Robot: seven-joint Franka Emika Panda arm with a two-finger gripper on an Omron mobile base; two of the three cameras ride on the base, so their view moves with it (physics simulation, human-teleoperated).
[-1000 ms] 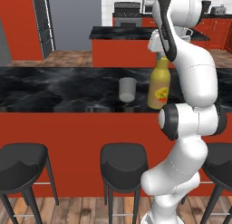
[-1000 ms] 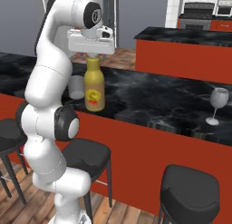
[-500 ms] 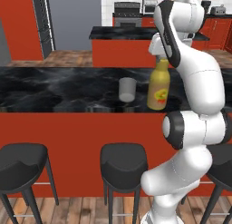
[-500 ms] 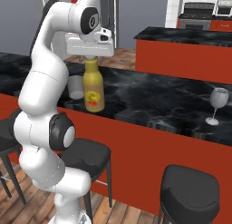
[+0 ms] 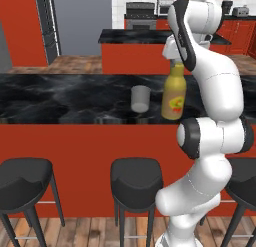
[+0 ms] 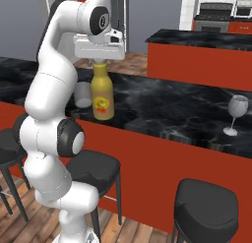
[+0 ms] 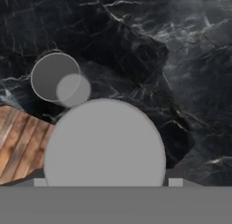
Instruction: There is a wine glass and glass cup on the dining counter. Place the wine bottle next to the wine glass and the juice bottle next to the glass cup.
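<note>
The tall yellow juice bottle [image 5: 174, 96] [image 6: 102, 97] stands upright on the black marble dining counter [image 5: 60, 98] [image 6: 172, 114], just right of the grey glass cup [image 5: 140, 98] [image 6: 82, 95]. My gripper [image 5: 176, 62] [image 6: 100, 63] hangs straight over the bottle's cap, closed, its fingers holding the neck top. Looking down from the hand, the bottle [image 7: 104, 141] is a big grey disc between the fingertips, with the cup [image 7: 55, 77] beside it. The wine glass [image 6: 236, 111] stands far to the right on the same counter. The wine bottle is out of view.
Black bar stools [image 5: 136, 173] [image 6: 204, 202] line the counter's near side. A second red island [image 5: 135, 46] [image 6: 197, 50] with a dark top lies behind the counter, across a strip of wooden floor.
The arm's elbow has swung out a little while the hand stays over the bottle. The juice bottle has shifted slightly with the hand; the cup has not moved.
</note>
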